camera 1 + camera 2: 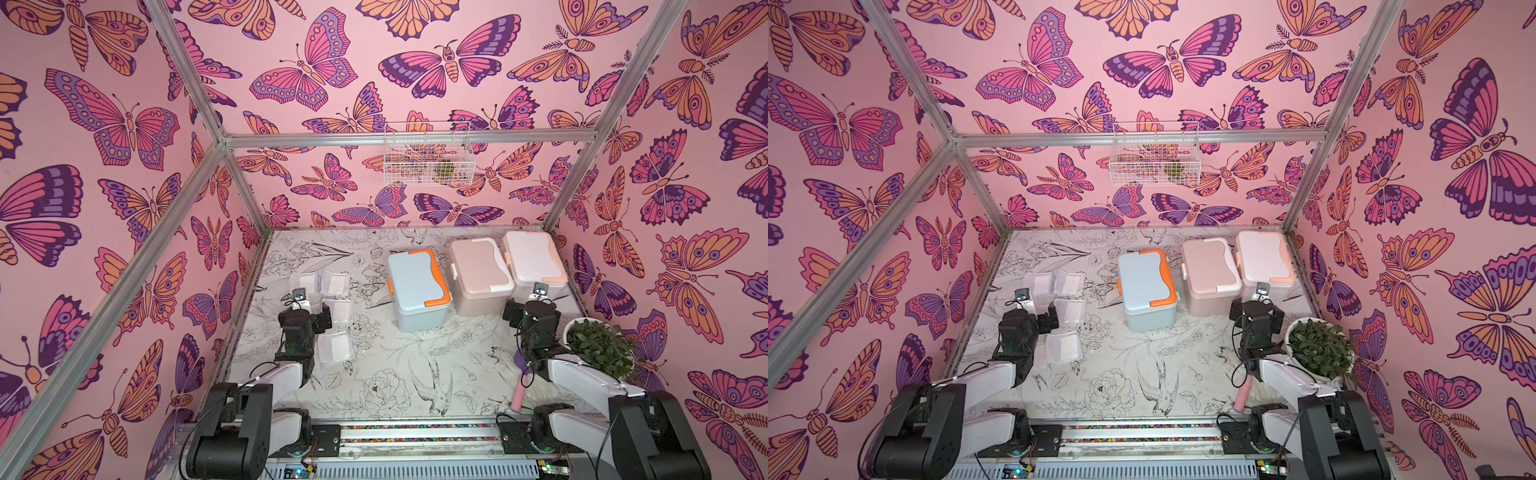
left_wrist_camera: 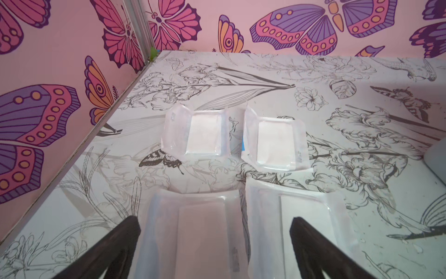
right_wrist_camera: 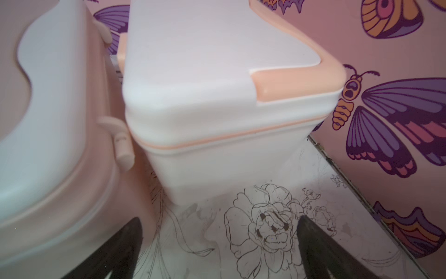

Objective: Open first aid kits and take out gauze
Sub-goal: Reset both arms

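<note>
Gauze packets [image 1: 336, 284] lie out on the desk [image 1: 395, 357], left of the blue kit [image 1: 417, 286]. It, the pink kit [image 1: 478, 270] and the white kit [image 1: 534, 257] to its right sit lidded. Left jaws and right jaws gape empty; extraction looks finished.

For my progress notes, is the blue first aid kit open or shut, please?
Shut: the blue first aid kit has its lid seated flat on the body.
</note>
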You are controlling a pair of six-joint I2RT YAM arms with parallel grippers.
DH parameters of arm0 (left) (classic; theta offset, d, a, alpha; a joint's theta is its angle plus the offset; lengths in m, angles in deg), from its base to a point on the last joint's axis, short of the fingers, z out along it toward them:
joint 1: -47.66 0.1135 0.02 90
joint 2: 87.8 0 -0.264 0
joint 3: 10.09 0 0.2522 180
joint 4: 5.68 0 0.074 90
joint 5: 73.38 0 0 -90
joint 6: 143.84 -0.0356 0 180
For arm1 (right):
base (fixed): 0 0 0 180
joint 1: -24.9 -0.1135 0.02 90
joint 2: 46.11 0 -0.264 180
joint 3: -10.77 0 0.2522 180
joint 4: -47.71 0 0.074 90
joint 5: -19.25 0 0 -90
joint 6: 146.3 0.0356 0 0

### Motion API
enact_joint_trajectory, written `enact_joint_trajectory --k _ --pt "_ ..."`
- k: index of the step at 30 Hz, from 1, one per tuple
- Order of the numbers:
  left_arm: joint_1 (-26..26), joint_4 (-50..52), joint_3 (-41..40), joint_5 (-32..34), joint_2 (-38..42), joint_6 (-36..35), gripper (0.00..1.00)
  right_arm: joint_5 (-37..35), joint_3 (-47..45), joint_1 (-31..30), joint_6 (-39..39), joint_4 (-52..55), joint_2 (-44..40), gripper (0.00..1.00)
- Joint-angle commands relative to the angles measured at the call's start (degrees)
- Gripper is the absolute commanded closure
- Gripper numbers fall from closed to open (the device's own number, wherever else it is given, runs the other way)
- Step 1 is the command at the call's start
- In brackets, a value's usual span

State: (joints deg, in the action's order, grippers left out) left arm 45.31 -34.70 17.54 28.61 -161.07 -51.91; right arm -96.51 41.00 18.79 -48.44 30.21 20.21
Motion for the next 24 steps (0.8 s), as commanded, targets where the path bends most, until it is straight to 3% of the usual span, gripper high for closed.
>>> enact_joint_trajectory --k 1,4,8,12,14,16,18,20,24 --pt "0.9 -9.0 0.2 0.6 -3.8 -1.3 0.01 3.3 -2.2 1.7 -2.2 -13.3 2.7 0.01" --pt "1.3 -18.0 -0.5 -0.4 -9.9 -1.6 0.01 5.3 -1.8 2.2 -3.5 -18.3 6.7 0.01" --pt "1.3 -16.6 0.7 -2.0 -11.5 -1.8 0.01 8.7 -1.4 2.9 -3.6 -26.0 14.6 0.01" --pt "1.7 -23.0 0.0 -3.8 -16.7 -2.8 0.01 10.9 -2.1 2.9 -4.4 -28.6 16.9 0.01" --pt "1.9 -16.4 2.5 -3.3 -14.9 -1.6 0.01 10.6 -0.9 3.0 -4.3 -32.7 21.7 0.01" --pt "2.6 -9.4 7.0 -2.4 -15.3 0.0 0.01 12.1 1.8 3.0 -4.9 -27.5 21.5 0.01" --pt "2.7 -11.8 6.3 -2.7 -15.9 -0.4 0.01 13.2 6.5 3.0 -4.8 -14.9 19.9 0.01" --pt "2.8 -10.6 6.6 -2.7 -15.5 -0.1 0.01 13.2 4.9 3.1 -5.1 -22.0 22.1 0.01" --pt "2.6 -11.2 6.3 -2.6 -15.6 -0.6 0.01 13.4 6.5 3.3 -4.7 -15.5 20.2 0.01"
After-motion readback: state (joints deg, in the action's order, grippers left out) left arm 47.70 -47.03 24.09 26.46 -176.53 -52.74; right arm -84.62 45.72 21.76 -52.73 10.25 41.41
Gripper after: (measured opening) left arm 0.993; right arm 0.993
